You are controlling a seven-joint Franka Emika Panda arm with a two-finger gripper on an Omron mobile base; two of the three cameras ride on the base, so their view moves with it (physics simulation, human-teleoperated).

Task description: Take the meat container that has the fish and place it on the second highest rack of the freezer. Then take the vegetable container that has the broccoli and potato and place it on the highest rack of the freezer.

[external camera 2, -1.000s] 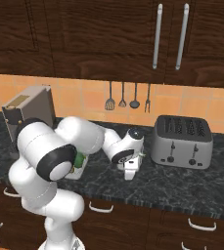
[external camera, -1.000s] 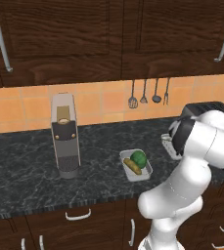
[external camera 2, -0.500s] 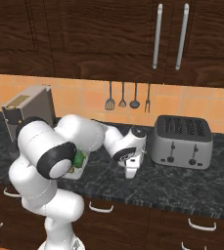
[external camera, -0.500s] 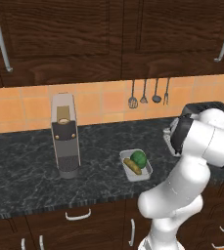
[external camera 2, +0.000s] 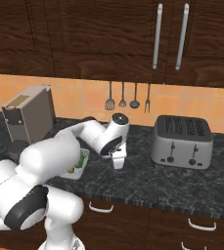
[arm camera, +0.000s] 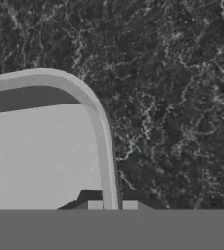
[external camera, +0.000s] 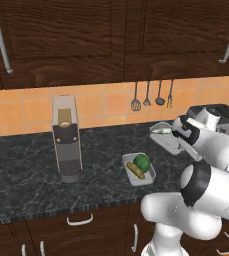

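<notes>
The dark wooden cabinets [external camera: 111,40] take the whole upper part of the left base view, and below them the black speckled worktop [external camera: 21,180] runs across the scene. The white arm [external camera 2: 59,156] reaches from the base toward the worktop in the right base view. At about 3 o'clock in that view a silver toaster [external camera 2: 182,141] stands on the worktop, and at 9 o'clock a tall grey coffee machine [external camera 2: 28,114] stands near the wall; in the left base view the same machine is at 9 o'clock. The vegetable container [external camera: 139,169], a pale tray with a green broccoli [external camera: 142,161] and a yellowish potato [external camera: 135,170] in it, lies on the worktop near the centre of the left base view. The meat container [external camera: 167,136] is a pale tray at about 3 o'clock in the left base view, tilted, with one end above the worktop; what it holds I cannot tell. In the hand view its curved rim [arm camera: 101,141] passes between the 2 finger tips [arm camera: 95,205]. The tool [arm camera: 112,206] is pressed together on this rim, pinching it. On the orange tiled wall 4 small utensils [external camera: 152,95] hang at about 1 o'clock.
</notes>
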